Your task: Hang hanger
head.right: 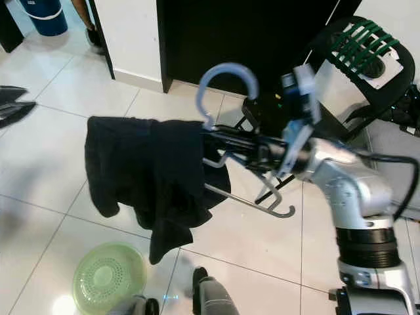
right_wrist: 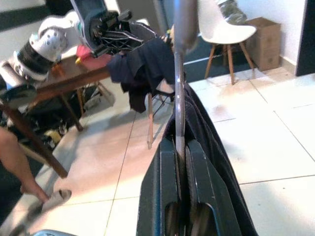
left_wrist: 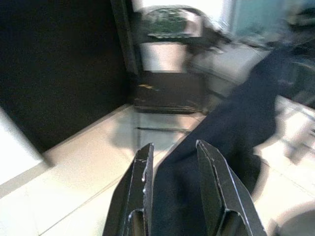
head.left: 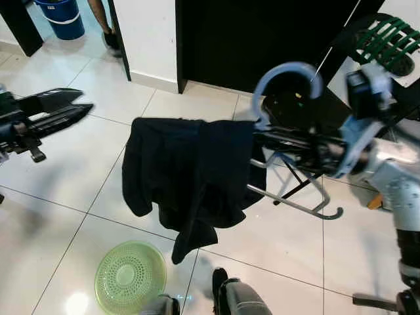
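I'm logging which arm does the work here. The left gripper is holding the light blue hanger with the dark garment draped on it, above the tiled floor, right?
Not quite: the right gripper is clamped on the hanger, as the right eye view shows. The dark garment does drape on it above the tiled floor. The left gripper holds nothing.

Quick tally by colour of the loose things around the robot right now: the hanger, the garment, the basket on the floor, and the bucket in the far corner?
Light blue: 1, hanger
Black: 1, garment
Green: 1, basket
Blue: 1, bucket
Total: 4
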{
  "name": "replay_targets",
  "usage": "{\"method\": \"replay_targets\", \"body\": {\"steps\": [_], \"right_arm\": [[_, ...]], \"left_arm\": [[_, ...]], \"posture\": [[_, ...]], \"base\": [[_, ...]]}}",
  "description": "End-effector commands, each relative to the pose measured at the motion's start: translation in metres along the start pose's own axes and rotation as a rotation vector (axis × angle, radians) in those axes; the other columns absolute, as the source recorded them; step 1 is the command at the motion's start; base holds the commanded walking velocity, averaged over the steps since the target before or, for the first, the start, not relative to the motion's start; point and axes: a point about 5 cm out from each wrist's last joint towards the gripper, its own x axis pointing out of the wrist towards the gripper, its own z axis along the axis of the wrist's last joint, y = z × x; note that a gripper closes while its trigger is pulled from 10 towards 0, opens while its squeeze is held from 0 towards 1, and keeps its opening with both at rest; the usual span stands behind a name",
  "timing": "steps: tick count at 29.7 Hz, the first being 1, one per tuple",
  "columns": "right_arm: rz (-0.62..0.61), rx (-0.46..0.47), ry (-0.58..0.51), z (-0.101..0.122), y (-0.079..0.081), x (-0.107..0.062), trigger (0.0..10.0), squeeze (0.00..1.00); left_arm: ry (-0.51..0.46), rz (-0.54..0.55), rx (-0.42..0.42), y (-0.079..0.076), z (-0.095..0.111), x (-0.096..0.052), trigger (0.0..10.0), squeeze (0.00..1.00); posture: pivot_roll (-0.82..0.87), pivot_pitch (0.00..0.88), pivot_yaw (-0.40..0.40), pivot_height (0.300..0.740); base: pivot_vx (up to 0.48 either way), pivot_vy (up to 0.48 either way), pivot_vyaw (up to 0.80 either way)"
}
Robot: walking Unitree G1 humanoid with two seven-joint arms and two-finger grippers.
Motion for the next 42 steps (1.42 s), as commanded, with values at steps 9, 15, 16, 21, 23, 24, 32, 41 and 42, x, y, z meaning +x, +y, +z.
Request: {"method": "replay_targets", "body": {"steps": [9,15,16,21,23,24,32,41,42], "right_arm": [[0.165,-0.091,0.044,0.005,0.016,0.014,0.0,0.0],[0.175,-0.105,0.043,0.007,0.02,0.014,0.0,0.0],[0.175,-0.105,0.043,0.007,0.02,0.014,0.0,0.0],[0.186,-0.109,0.032,0.008,0.021,0.016,0.0,0.0],[0.198,-0.109,0.024,0.009,0.022,0.018,0.0,0.0],[0.198,-0.109,0.024,0.009,0.022,0.018,0.0,0.0],[0.234,-0.106,-0.003,0.011,0.025,0.029,0.0,0.0],[0.254,-0.113,-0.011,0.013,0.025,0.035,0.0,0.0],[0.253,-0.113,-0.01,0.013,0.025,0.035,0.0,0.0]], "left_arm": [[0.055,-0.362,0.002,-0.015,0.002,0.02,10.0,1.0],[0.129,-0.463,0.044,-0.016,-0.014,0.027,10.0,0.0],[0.129,-0.463,0.044,-0.016,-0.014,0.027,10.0,0.0],[0.15,-0.484,0.064,-0.012,-0.019,0.033,10.0,0.0],[0.144,-0.497,0.068,-0.012,-0.02,0.039,10.0,0.0],[0.144,-0.497,0.068,-0.012,-0.02,0.039,10.0,0.0],[0.11,-0.551,0.053,-0.019,-0.027,0.059,10.0,0.0],[0.09,-0.567,0.058,-0.021,-0.032,0.078,0.0,0.0],[0.094,-0.569,0.06,-0.02,-0.032,0.078,0.0,0.0]], "posture": [[0.02,0.121,0.031,0.74],[0.01,0.111,0.043,0.74],[0.01,0.111,0.043,0.74],[0.01,0.106,0.047,0.74],[0.01,0.103,0.046,0.74],[0.01,0.103,0.046,0.74],[0.01,0.102,0.047,0.74],[0.0,0.104,0.046,0.74],[0.0,0.106,0.046,0.74]], "base": [[0.0,0.0,0.0],[0.0,0.0,0.0],[0.0,0.0,0.0],[0.0,0.0,0.0],[0.0,0.0,0.0],[0.0,0.0,0.0],[0.0,0.0,0.0],[0.0,0.0,0.0],[0.0,0.0,0.0]]}}
